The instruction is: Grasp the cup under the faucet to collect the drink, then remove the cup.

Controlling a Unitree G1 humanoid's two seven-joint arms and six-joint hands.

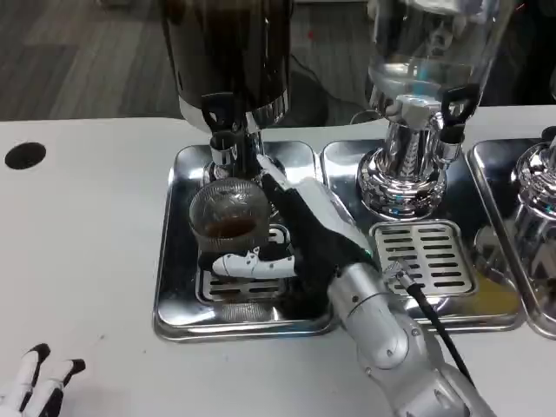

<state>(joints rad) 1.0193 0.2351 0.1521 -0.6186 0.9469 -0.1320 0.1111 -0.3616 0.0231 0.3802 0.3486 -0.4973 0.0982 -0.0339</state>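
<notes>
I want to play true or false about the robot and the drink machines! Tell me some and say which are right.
1. The right hand holds the cup. True.
2. The cup is empty. False: a little brown drink sits in its bottom.
3. The cup is under the dark dispenser's faucet. True.
4. The left hand is pressing the faucet. False: it is low by the table's near left edge, holding nothing.
5. The cup is above the left metal tray. True.

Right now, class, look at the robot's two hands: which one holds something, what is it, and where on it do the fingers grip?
The right hand grips the clear cup around its lower side, under the faucet. The left hand holds nothing.
</notes>
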